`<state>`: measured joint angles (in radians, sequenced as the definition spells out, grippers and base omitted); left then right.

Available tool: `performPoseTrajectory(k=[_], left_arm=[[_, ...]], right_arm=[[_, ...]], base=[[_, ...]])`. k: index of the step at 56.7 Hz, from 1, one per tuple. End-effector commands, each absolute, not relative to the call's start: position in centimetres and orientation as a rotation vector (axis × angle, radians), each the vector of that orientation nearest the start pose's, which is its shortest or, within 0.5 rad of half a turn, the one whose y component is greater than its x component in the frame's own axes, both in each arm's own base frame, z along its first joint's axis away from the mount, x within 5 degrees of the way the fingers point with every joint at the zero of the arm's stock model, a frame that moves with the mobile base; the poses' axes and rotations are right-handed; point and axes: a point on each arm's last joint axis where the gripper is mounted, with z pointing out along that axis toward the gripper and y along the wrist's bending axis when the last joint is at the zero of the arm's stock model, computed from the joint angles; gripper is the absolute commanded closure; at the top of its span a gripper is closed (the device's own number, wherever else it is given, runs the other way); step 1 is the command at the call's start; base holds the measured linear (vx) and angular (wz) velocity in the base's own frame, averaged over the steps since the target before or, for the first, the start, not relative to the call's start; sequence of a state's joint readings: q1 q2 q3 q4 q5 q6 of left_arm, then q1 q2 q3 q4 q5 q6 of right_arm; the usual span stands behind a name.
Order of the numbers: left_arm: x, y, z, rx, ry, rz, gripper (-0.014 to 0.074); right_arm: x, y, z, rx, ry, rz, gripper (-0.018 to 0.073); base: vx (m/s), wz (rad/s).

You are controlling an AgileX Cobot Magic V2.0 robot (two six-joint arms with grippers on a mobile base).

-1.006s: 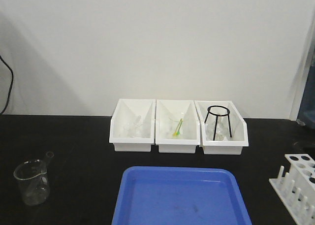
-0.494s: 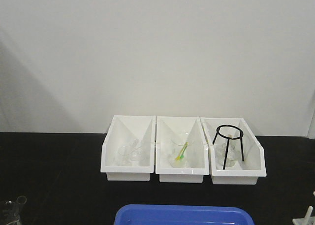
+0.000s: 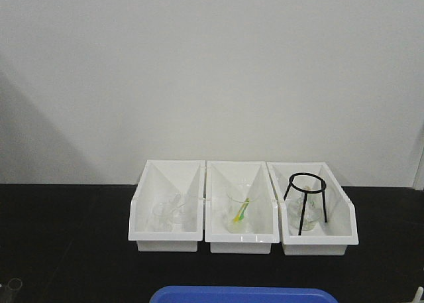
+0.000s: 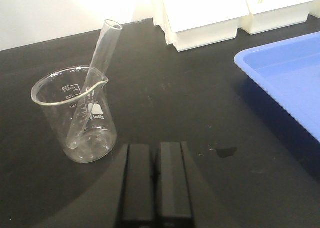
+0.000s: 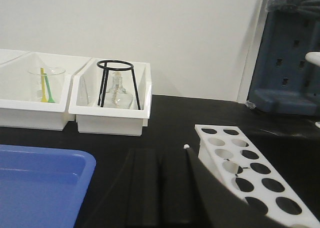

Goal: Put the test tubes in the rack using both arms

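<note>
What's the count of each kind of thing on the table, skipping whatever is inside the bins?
white bins: 3
blue tray: 1
beaker: 1
test tube: 1
rack: 1
Total: 7

One clear glass test tube [image 4: 94, 76] stands tilted inside a beaker [image 4: 102, 130], its round base on the beaker's floor and its open rim leaning out over the spout. The white rack [image 5: 241, 161] sits upright on the black tabletop [image 5: 170, 118], its top plate showing two rows of round holes.
</note>
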<state>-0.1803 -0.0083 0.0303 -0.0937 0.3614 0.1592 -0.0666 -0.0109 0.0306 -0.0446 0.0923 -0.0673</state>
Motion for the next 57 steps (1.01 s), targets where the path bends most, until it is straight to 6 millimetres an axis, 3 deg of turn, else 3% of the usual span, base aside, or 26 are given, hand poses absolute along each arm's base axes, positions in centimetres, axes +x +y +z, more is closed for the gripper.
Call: performPoseTrajectory(k=[1,34,57], left_arm=[[5.3,-1.2,17.0,0.24,1.78,-0.108,0.0617],[5.4,-1.2,17.3,0.263,1.747,-0.079,0.0617],[5.6,-1.0,19.2,0.234,1.54,-0.053,0.0617]], right_arm=[[5.7,-0.4,19.9,-0.037,1.527,-0.156,0.0567],[5.7,-0.4,19.9,-0.037,1.519,-0.156,0.0567],[5.6,-0.4,20.0,-0.037,1.514,-0.156,0.0567]], base=[[0.0,0.01],[0.0,0.0],[0.0,0.0]])
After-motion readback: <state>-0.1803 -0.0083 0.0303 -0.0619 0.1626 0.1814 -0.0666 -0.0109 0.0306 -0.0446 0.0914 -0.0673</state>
